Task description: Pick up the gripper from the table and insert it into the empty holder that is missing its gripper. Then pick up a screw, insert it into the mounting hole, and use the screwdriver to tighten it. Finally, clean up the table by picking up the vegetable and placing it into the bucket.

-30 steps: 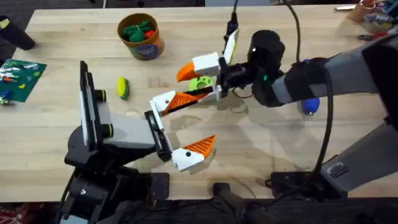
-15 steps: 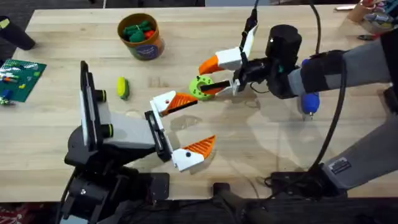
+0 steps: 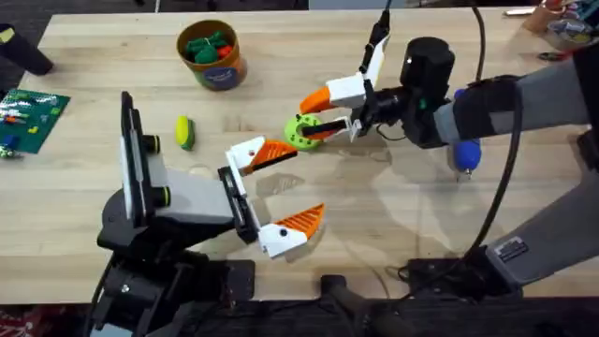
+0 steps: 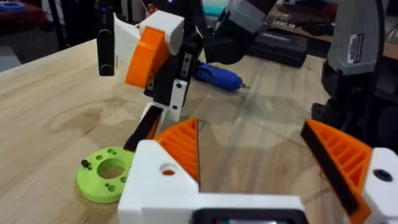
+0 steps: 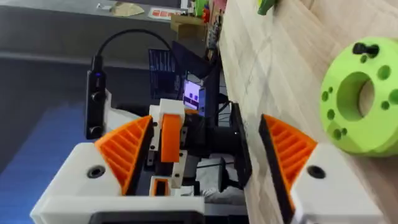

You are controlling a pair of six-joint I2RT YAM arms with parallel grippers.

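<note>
On a pale wooden desk (image 3: 393, 225), the right arm's tool (image 3: 316, 117) has pulled back toward the centre right of the overhead frame since a second ago, when it stood lower and further left, over the lime-green gripper (image 3: 301, 130); over the last half second it has barely shifted. Its white-and-orange fingers stand spread with nothing between them, one orange pad above the green disc and the other touching or just beside its right edge; the wrist view shows the disc lying flat on the wood just past one finger, not clamped. The left arm's tool (image 3: 277, 184), at the centre of the frame, is unchanged: its jaws gape wide and empty, the upper fingertip near the disc's lower left. The disc itself has not moved and still lies at the middle of the desk. Judged from this, the first step, lifting the gripper, is not yet done, and the right tool would need to close squarely on the disc before any move toward a holder. The blue screwdriver (image 3: 465, 155) lies at centre right behind the right arm, the yellow vegetable (image 3: 185, 131) sits at left of centre, and the tan bucket (image 3: 219, 67), holding green and red toys, stands at upper left.
</note>
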